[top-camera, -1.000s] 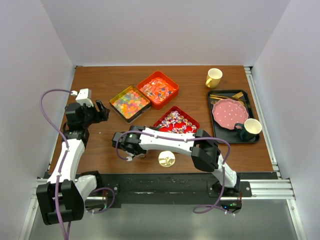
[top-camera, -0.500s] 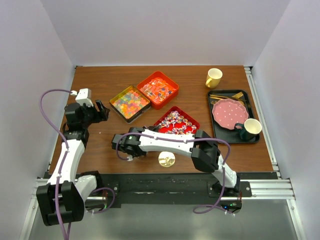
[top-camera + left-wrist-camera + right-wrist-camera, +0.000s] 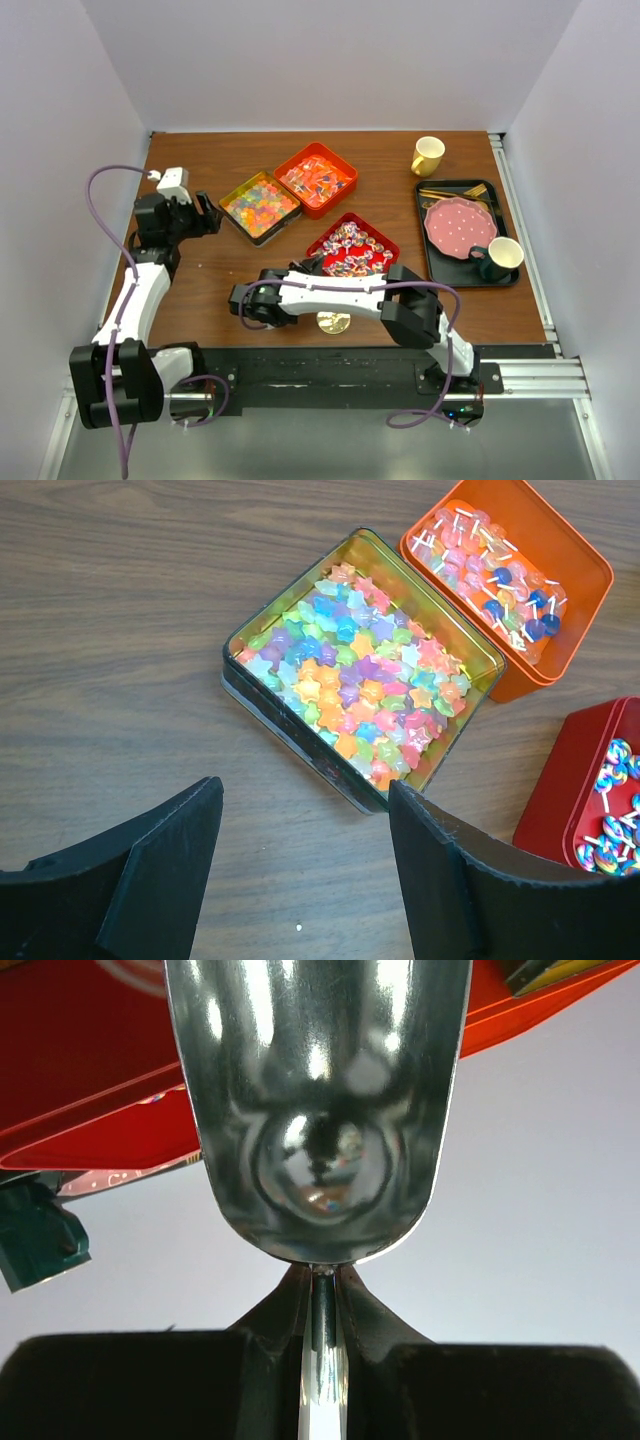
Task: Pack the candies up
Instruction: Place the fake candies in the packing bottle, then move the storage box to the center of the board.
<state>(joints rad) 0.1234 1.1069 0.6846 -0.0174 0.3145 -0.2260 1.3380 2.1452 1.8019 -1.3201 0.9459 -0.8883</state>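
Fig.: my R gripper [image 3: 320, 1310], clamped on scoop [image 3: 318, 1110], has pulled back toward base; L gripper [image 3: 300, 880], jaws apart, edges nearer candies [image 3: 365, 675]; scooping pending.

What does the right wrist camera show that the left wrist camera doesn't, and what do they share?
Only the right wrist view shows a shiny metal scoop, its handle pinched in the right claw. Only the left wrist view shows the star-shaped candies filling a square tin, the lollipops in the orange tin, and the left claw open above the wooden table. Both show the red tin, which the right view sees from the side.
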